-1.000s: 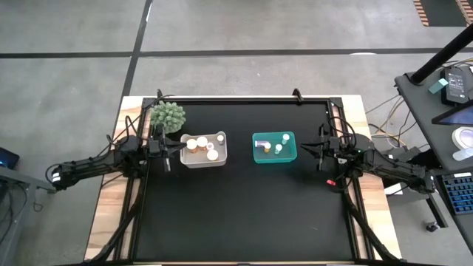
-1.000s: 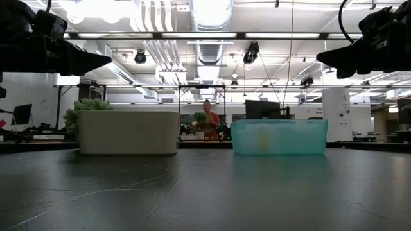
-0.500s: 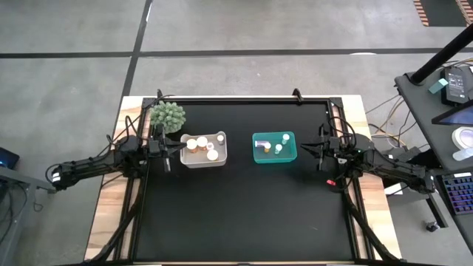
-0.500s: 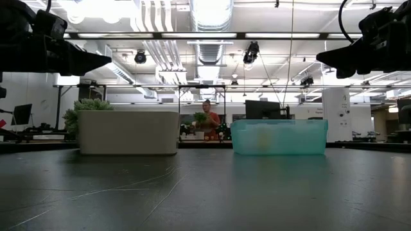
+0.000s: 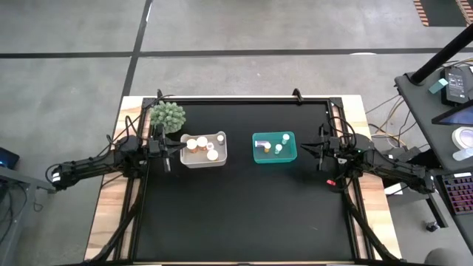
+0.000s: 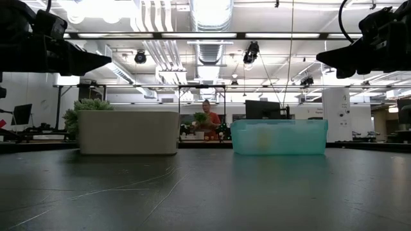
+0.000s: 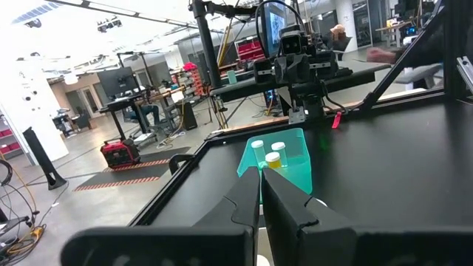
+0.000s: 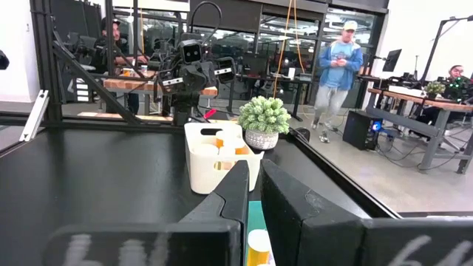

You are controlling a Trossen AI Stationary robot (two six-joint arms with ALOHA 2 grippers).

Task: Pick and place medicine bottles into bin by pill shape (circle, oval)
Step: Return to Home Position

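Your left gripper [image 5: 176, 148] hangs at the 9 o'clock side of the white bin [image 5: 222, 162], its fingers pressed almost together on nothing. Inside that bin stand the wider amber bottles [image 5: 202, 142] with white caps, and the plant [image 5: 168, 116] sits at the bin's 11 o'clock. At the white bin's 3 o'clock, a little apart, is the teal bin [image 5: 256, 157], which holds the slimmer pale bottles [image 5: 278, 148]. Your right gripper [image 5: 304, 150] waits at the teal bin's 3 o'clock, its fingers likewise closed up and empty. Every bottle you can see is already in a bin. Should you lift one again, expect it to be light, rigid and smooth-sided, so likely to slip or tip. Pinch across the body just under the cap, coming from straight above.
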